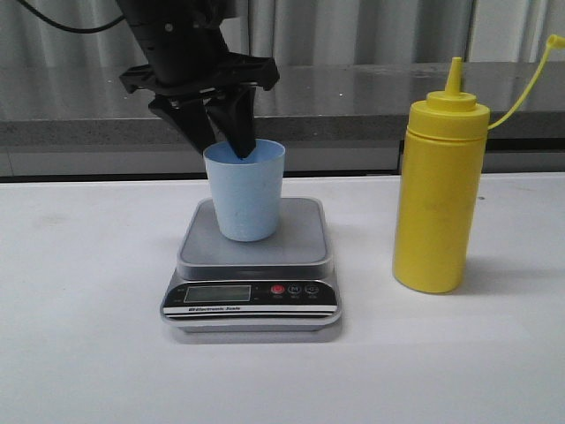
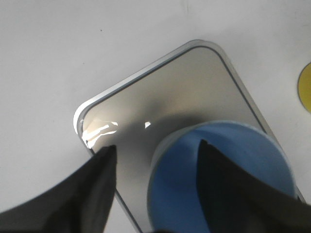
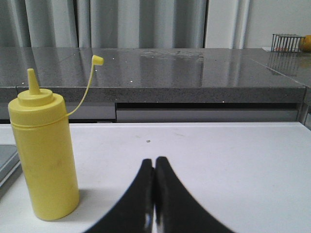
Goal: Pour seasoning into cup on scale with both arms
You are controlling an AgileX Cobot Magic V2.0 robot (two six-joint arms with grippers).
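The light blue cup (image 1: 245,199) stands upright on the grey platform of the scale (image 1: 300,240). My left gripper (image 1: 222,148) hangs over the cup's far rim, open. One finger dips inside the cup (image 2: 175,194) and the other stays outside over the scale platform (image 2: 184,87), with a gap to the rim. The yellow seasoning bottle (image 1: 437,194) stands upright on the table to the right of the scale, its cap (image 1: 554,41) held up on its strap. My right gripper (image 3: 154,160) is shut and empty, high over the table to the right of the bottle (image 3: 43,150).
A grey stone counter (image 1: 353,97) runs behind the white table (image 1: 88,353). A wire basket (image 3: 286,42) sits on the counter at the far right. The scale's display and buttons (image 1: 252,293) face the front edge.
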